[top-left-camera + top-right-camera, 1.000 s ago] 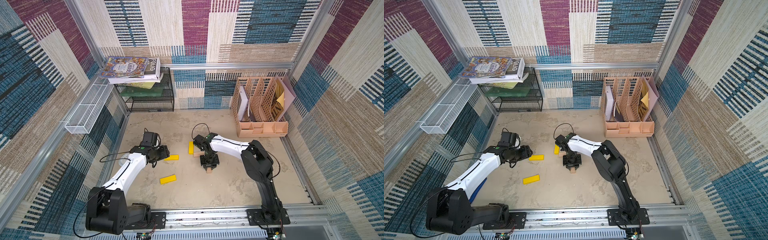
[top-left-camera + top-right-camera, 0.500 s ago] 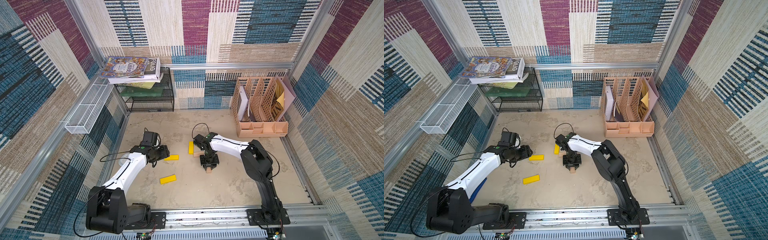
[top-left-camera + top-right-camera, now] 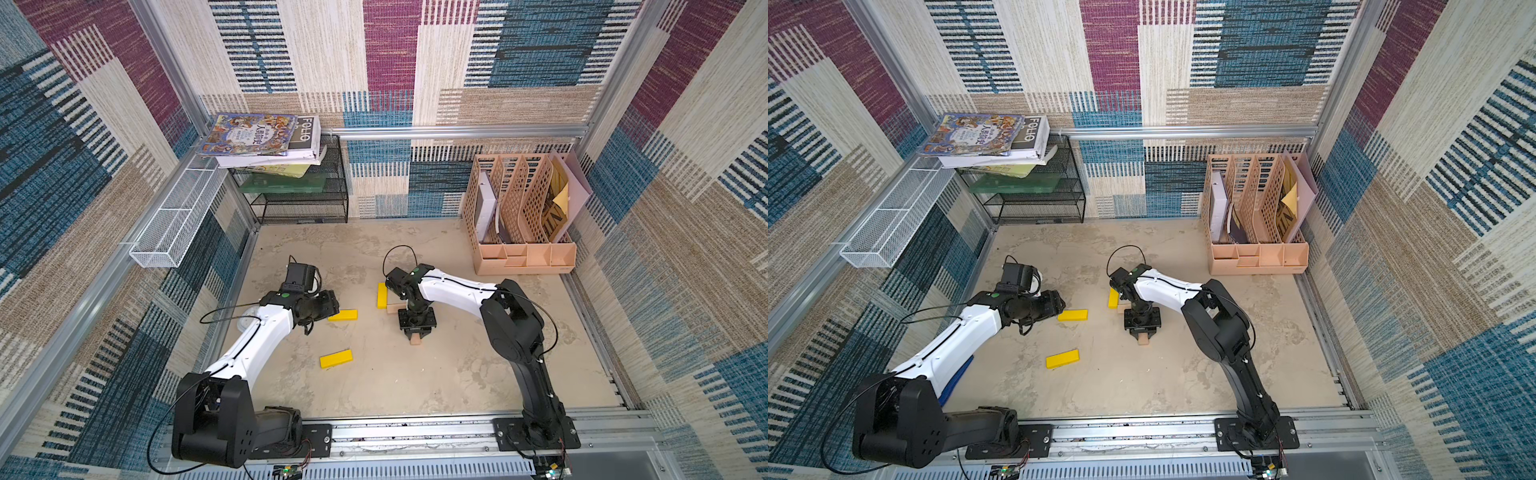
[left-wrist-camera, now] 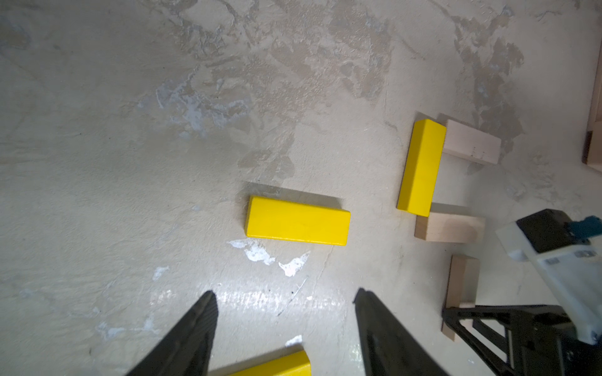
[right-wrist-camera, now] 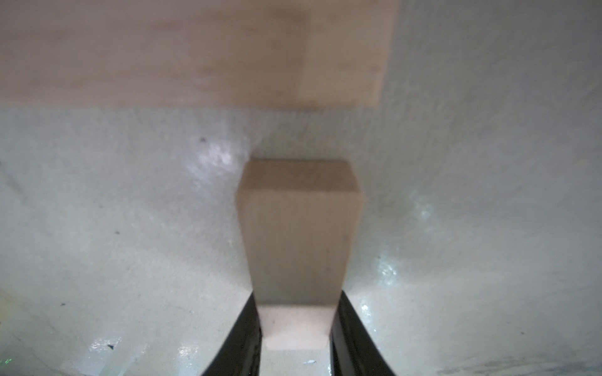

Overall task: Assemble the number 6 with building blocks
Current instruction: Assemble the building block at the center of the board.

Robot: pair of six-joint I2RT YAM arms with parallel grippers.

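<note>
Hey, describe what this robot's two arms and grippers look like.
Both arms match: the left arm and right arm have white forearm shells, black joints and bases, a small green dot near each wrist, and thin black cables looping outside. The left gripper and right gripper have black tapered fingers.

1 yellow bar [image 4: 422, 167] adjoins 2 tan bars [image 4: 472, 141] [image 4: 449, 229]; 1 tan bar [image 4: 461, 293] and 2 yellow bars [image 4: 296, 221] [image 4: 277, 368] are apart.

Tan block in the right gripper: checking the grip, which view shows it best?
Right wrist: the block is centred between the right gripper's jaws. Both top views show only its tip; left wrist, its side.
</note>
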